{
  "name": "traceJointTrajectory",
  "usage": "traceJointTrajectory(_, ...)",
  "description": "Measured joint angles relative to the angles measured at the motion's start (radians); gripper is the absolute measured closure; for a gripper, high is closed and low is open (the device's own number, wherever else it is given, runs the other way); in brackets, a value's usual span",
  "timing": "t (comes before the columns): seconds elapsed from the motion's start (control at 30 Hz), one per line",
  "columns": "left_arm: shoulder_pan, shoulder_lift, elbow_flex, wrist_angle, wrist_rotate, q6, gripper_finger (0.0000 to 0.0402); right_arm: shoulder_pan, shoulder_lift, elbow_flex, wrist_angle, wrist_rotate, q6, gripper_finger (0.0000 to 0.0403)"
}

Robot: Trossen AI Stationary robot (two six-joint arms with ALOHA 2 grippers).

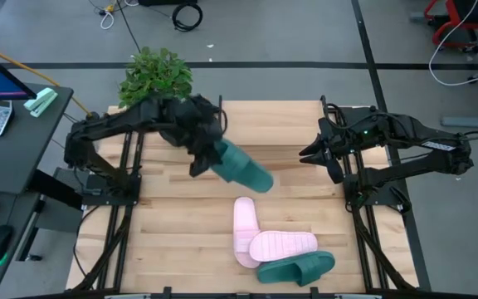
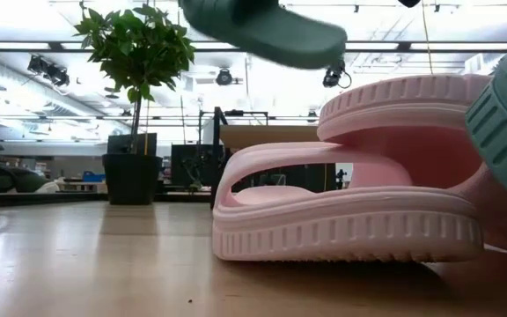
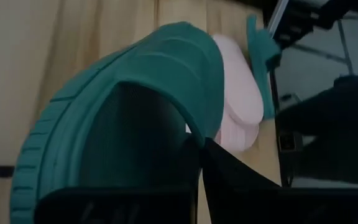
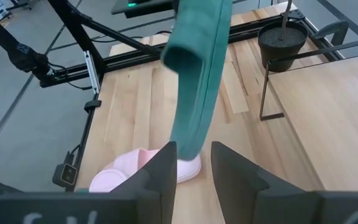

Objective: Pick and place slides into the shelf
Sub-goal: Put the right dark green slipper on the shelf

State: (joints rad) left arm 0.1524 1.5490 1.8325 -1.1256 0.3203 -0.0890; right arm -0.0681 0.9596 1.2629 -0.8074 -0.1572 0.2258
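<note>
My left gripper (image 1: 207,154) is shut on a dark teal slide (image 1: 241,166) and holds it in the air above the middle of the table. The low view shows that slide (image 2: 271,31) high above the others. Two pink slides (image 1: 247,226) (image 1: 282,245) and a second teal slide (image 1: 299,267) lie overlapping near the table's near edge. The upper pink one rests partly on the other. The shelf (image 4: 328,99), a light plank on thin black frames, stands at the far side. My right gripper (image 1: 309,154) waits open to the right, touching nothing. My left gripper holds the teal slide by the end (image 3: 166,155) nearest the wrist. Its own fingers (image 3: 241,193) hide the exact place of contact. The slide is lifted clear of the table and slants down from the gripper, its free end (image 4: 188,146) pointing at the pink slides.
A potted plant (image 1: 156,76) stands at the table's far left corner, next to the left arm. Black arm stands run along the left side (image 1: 119,199) and the right side (image 1: 372,208). Bare wood (image 1: 173,241) lies to the left of the heap of slides.
</note>
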Motion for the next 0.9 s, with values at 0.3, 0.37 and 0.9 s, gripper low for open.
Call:
traceJointTrajectory(0.3, 0.037, 0.120, 0.262, -0.121, 0.017, 0.142, 0.0393, -0.001, 0.000, 0.000, 0.000, 0.000, -0.020, 0.0297)
traceJointTrajectory(0.37, 0.044, 0.175, 0.346, -0.215, 0.022, 0.186, 0.0393, -0.004, 0.000, 0.000, 0.000, -0.001, -0.020, 0.0297)
traceJointTrajectory(0.9, 0.172, 0.288, 0.495, -0.311, -0.118, 0.408, 0.0393, -0.004, 0.000, 0.000, 0.000, 0.030, -0.020, 0.0297)
